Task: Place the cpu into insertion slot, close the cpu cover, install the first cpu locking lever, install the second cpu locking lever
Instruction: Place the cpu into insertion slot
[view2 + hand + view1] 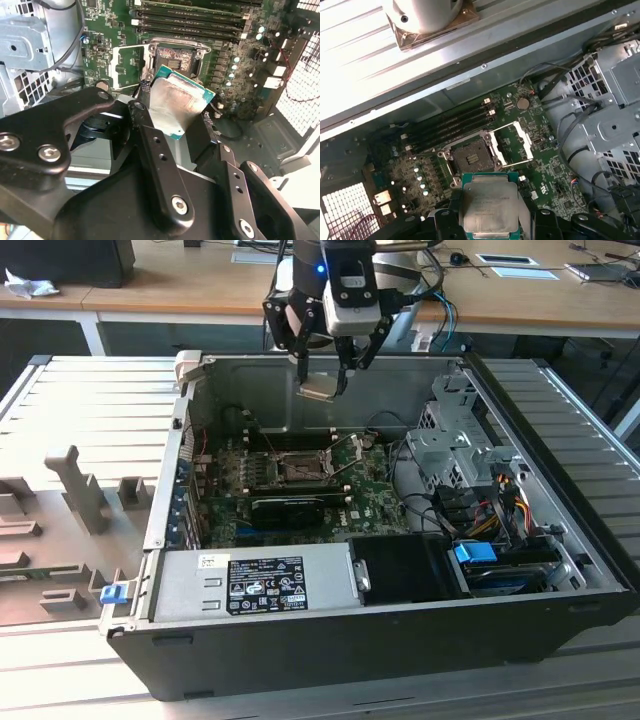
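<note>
My gripper point(321, 387) hangs above the open computer case, shut on the cpu point(318, 391), a thin square chip with a silvery face. In both wrist views the cpu point(179, 102) point(490, 204) sits between the black fingers point(150, 135), tilted and clear of the board. Below it on the green board lies the insertion slot point(299, 470) point(175, 56) point(470, 158), with its dark centre bare. Beside the slot, the cpu cover point(127, 62) point(513, 144) is swung open as a silvery frame.
A long black card point(295, 506) lies just in front of the slot. Memory sticks point(449, 127) run along one side of the slot. The grey power supply point(255, 583) fills the front, and the drive cage point(452, 445) and cable bundle point(485, 502) crowd the exterior view's right.
</note>
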Controlling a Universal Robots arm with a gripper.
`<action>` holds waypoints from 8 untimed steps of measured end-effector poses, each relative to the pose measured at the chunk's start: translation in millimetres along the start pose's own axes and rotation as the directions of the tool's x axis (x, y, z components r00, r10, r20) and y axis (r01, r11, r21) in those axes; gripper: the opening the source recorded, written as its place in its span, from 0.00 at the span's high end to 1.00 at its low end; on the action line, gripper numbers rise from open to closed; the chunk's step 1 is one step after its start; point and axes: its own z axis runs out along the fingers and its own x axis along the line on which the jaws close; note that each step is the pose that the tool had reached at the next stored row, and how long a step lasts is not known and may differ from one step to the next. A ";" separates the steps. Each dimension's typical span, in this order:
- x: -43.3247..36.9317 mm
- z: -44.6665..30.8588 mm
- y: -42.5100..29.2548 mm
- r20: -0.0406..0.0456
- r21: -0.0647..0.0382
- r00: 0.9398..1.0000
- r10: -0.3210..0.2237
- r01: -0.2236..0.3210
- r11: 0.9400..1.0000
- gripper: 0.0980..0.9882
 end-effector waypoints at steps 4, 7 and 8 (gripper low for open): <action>0.0 0.4 0.0 0.004 -0.001 0.999 0.041 -0.041 0.999 0.52; 0.0 0.6 -0.1 0.006 -0.002 0.997 0.073 -0.073 0.997 0.52; 0.0 0.7 -0.1 0.008 -0.002 0.996 0.088 -0.088 0.996 0.52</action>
